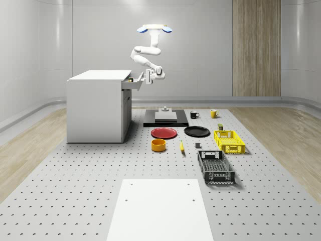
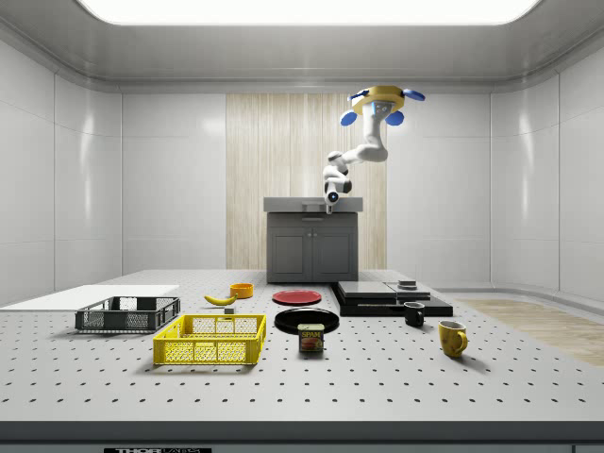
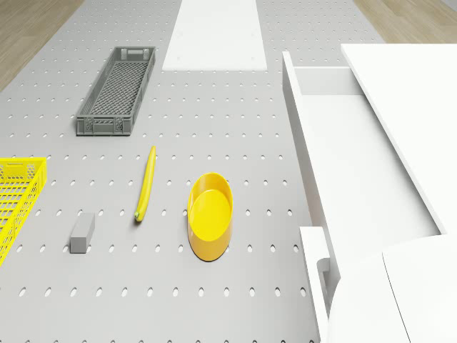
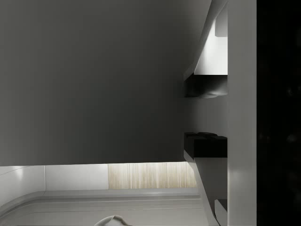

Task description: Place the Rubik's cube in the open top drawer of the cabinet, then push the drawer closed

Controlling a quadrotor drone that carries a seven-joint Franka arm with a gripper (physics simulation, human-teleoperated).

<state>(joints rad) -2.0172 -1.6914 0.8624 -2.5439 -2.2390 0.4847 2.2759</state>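
One white two-finger gripper (image 1: 146, 77), fingers parted around nothing, sits against the pulled-out white top drawer's (image 1: 134, 83) front, presumably to push it into the white cabinet (image 1: 95, 108), while the drone (image 1: 154, 29) hovers right of it.

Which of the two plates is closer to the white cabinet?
The red plate. It lies nearer the cabinet, while the black plate sits beside it on the far side, toward the yellow crate.

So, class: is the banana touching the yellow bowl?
Apart. The drone view shows a strip of bare table between the banana and the yellow bowl.
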